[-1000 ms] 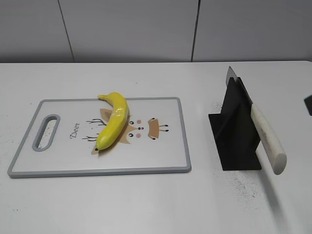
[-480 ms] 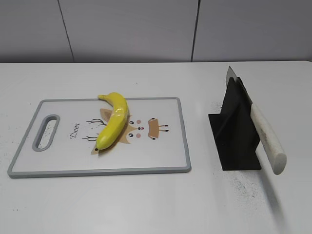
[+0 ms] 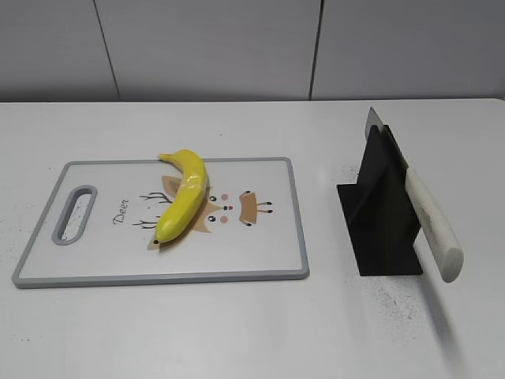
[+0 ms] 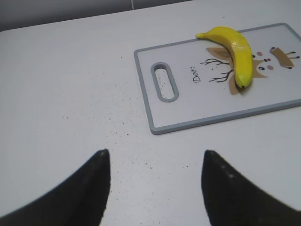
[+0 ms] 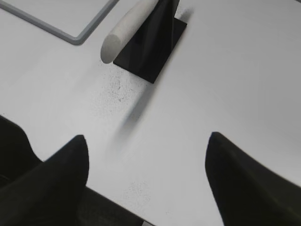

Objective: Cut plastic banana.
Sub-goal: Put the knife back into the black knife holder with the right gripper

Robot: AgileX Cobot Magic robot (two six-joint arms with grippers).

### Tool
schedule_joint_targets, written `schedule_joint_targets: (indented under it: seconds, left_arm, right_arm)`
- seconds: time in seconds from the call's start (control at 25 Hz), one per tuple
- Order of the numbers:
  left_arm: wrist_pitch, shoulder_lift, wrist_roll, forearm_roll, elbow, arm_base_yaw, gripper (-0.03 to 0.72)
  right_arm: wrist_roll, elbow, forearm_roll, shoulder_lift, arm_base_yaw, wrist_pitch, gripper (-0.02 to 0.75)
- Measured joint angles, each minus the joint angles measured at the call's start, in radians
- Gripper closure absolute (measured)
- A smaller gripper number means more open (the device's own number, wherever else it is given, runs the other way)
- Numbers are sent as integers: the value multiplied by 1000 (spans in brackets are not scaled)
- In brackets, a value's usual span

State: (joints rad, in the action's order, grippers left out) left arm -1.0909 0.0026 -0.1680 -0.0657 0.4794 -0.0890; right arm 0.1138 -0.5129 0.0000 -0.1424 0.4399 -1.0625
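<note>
Plastic banana (image 3: pixel 185 197) lying on deer-print cutting board (image 3: pixel 260 253), nothing covering it. Knife (image 3: pixel 430 223) sitting in black stand (image 3: pixel 380 217) at 3 o'clock. Left gripper (image 4: pixel 155 188), right gripper (image 5: pixel 146 181) both hovering wide open, empty.

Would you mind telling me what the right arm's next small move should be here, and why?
Probably the right gripper should move toward the knife handle to grasp it. The knife is in its black stand, handle sticking out toward the front, while the banana lies uncut on the cutting board. Both grippers are open and empty, the left gripper hanging short of the board.
</note>
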Motion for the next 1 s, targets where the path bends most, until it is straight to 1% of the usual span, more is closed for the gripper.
schedule_joint_targets:
  seconds: [0.12,0.32,0.48,0.84,0.92,1.0]
  left_arm:
    - [0,0,0,0,0,0,103]
    - [0,0,0,0,0,0,103]
    - [0,1,0,-1,0,0,109]
    - [-1,1,0,-1,0,0,114]
    - [-1,1,0,-1,0,0,114]
    - [-1,1,0,-1,0,0,115]
  right_arm:
    - [0,2,0,60,0,0,158]
    - [-9,10,0,138,0,8,188]
    - [-48,10,-38,149,0,13,196]
    - [-65,11,-52,149,-2,16,197]
    - [-65,11,-52,149,-31,16,197]
    - [-65,11,-52,149,-79,18,197]
